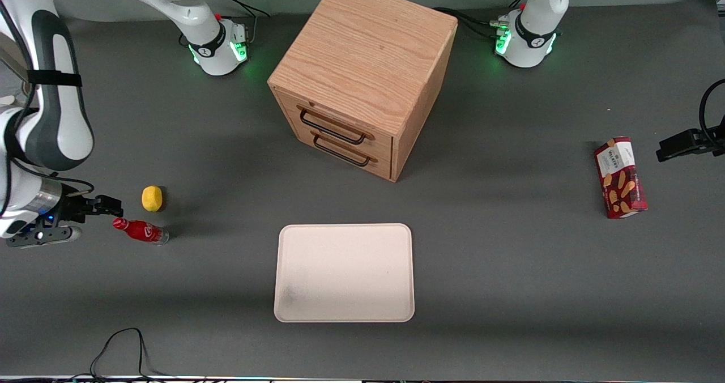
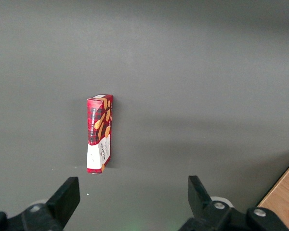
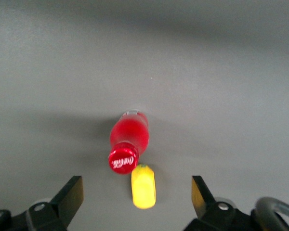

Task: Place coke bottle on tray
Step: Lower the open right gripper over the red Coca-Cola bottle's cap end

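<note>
My gripper (image 1: 85, 216) hovers open above the lying coke bottle (image 1: 140, 231), near the table's working-arm end. The tray (image 1: 344, 272) sits bare mid-table, so I judge grasping and placing remain.

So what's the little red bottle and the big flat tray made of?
The coke bottle, near the open hand, looks like glossy plastic: shiny red with a clear base. The tray looks like matte cream plastic, smooth with rounded corners, though that's a guess.
</note>
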You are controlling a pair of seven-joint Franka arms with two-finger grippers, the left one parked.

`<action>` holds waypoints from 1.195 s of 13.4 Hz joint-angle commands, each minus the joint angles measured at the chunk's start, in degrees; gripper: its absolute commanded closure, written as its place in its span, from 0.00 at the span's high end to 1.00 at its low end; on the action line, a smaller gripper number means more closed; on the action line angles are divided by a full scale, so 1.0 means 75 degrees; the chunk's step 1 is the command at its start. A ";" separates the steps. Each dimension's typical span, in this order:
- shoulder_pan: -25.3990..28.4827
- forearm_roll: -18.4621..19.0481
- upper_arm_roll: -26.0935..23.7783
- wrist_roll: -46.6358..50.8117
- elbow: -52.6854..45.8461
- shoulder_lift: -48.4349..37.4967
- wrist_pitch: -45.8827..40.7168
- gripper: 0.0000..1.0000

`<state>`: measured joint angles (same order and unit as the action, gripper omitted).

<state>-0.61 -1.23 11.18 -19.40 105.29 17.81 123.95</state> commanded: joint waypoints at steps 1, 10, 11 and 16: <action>0.0127 -0.0152 -0.0014 -0.0132 0.0527 -0.0184 0.0570 0.99; 0.0128 -0.0164 -0.0085 -0.0144 0.0785 0.0179 0.1379 0.96; 0.0128 -0.0164 -0.0085 -0.0144 0.0785 0.0191 0.1403 0.93; 0.0128 -0.0164 -0.0085 -0.0144 0.0785 0.0168 0.1356 0.39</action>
<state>0.09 -1.24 10.37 -19.40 110.71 19.71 133.66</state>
